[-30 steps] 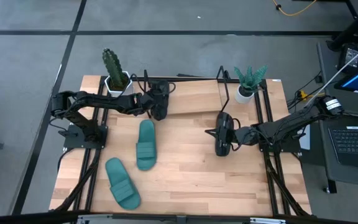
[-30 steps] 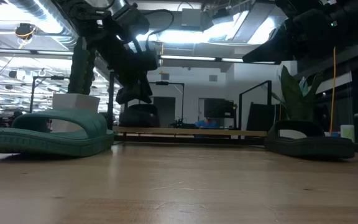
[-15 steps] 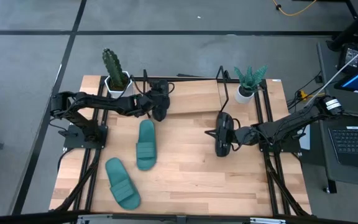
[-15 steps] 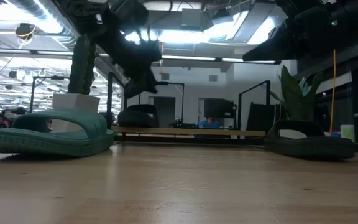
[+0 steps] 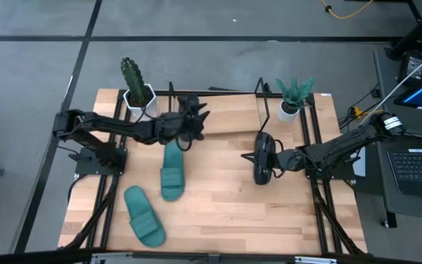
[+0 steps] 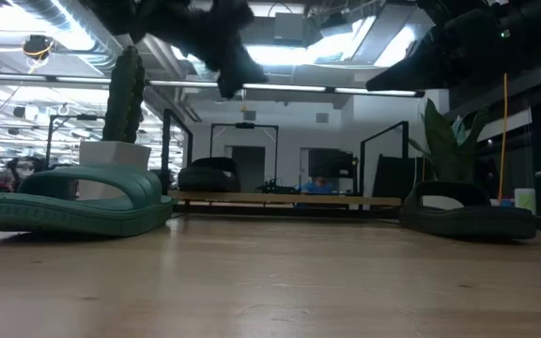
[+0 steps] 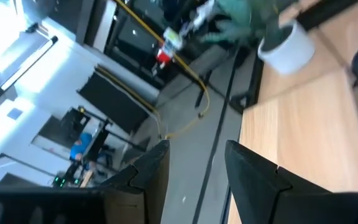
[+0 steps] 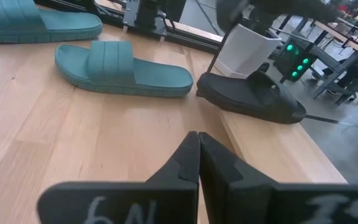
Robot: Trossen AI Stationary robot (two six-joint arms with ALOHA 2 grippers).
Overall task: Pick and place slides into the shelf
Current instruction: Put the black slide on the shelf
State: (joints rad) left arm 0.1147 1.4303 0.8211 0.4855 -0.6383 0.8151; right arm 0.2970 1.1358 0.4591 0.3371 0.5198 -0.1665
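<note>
So far one black slide [image 5: 187, 110] sits on the shelf board [image 5: 229, 121] at the far left end, long axis running near-to-far across the desk; which end is the toe I cannot tell. A second black slide [image 5: 262, 158] lies under my right fingers [image 5: 258, 158], same near-to-far axis, off the shelf and not lifted. Two teal slides remain on the desk [image 5: 269, 213]: one [image 5: 171, 170] mid-left, near-to-far, the other [image 5: 144, 215] nearer, angled. My left fingers [image 5: 196, 117] hang spread and empty above the placed slide. My right fingers are pressed together, gripping nothing. Judgement: one of four done.
</note>
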